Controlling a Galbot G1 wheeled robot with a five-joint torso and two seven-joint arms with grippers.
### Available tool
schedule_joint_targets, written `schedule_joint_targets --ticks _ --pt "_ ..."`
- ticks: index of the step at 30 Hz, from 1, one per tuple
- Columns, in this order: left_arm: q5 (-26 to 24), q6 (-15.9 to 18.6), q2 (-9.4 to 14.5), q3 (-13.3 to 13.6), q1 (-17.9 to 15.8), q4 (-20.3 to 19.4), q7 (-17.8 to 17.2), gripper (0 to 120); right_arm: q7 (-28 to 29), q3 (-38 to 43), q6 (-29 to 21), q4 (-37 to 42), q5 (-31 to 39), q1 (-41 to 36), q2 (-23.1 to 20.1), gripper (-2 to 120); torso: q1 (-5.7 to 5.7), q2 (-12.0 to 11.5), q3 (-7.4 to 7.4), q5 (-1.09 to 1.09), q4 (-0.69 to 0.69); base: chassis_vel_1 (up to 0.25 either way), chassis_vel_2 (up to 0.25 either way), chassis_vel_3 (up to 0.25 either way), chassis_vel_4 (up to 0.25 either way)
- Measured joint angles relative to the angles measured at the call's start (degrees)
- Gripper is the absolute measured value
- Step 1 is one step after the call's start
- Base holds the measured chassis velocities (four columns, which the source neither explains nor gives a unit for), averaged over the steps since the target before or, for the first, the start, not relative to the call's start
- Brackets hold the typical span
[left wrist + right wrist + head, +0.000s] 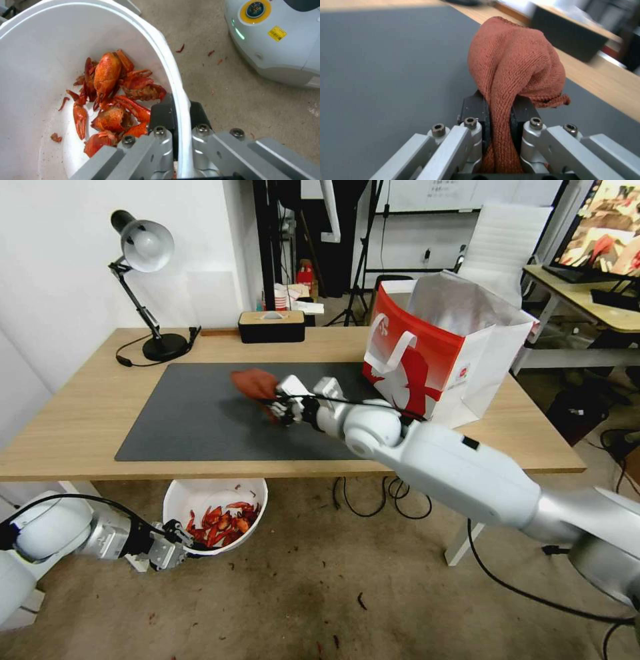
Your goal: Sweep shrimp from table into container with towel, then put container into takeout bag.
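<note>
The white container [193, 499] hangs below the table's front edge, over the floor, with red shrimp [223, 521] piled inside. My left gripper [181, 541] is shut on its rim; the left wrist view has the container wall [178, 100] pinched between the pads, with the shrimp [110, 100] beside them. Above the dark grey mat [187, 413] on the table [73, 413], my right gripper [275, 400] is shut on the brick-red towel [253, 382], which bunches upward between the pads as the towel [513, 65]. The red-and-white takeout bag [433, 360] stands open at the table's right.
A black desk lamp [143, 253] and a black tissue box [271, 326] stand along the table's back edge. Small red scraps lie on the floor [361, 601]. Cables hang under the table. A second desk [587, 300] with a monitor is at the far right.
</note>
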Motion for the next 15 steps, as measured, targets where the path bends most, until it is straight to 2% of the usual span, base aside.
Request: schedule_joint_targets --ticks 1,3,7,15 --pt "0.0 0.0 0.0 0.0 0.0 0.0 0.0 0 0.0 0.0 0.0 0.0 0.0 0.0 0.0 8 0.0 0.0 0.0 0.0 0.0 0.0 0.0 0.0 0.0" --pt "0.1 0.0 -0.1 -0.1 0.4 -0.2 0.0 0 5.1 1.3 -2.1 0.2 0.9 -1.4 -0.7 8 0.0 0.0 0.0 -0.01 0.02 0.0 0.0 0.0 0.0" --pt "0.4 0.0 -0.4 -0.2 0.9 -0.4 0.0 0 9.8 2.8 -4.3 0.4 2.1 -2.9 -1.8 8 0.0 0.0 0.0 0.0 0.02 0.0 0.0 0.0 0.0" --pt "0.5 0.0 -0.6 -0.2 1.1 -0.8 -0.1 0 14.6 3.9 -6.5 3.0 6.3 -4.2 -5.1 8 0.0 0.0 0.0 0.0 0.01 0.0 0.0 0.0 0.0"
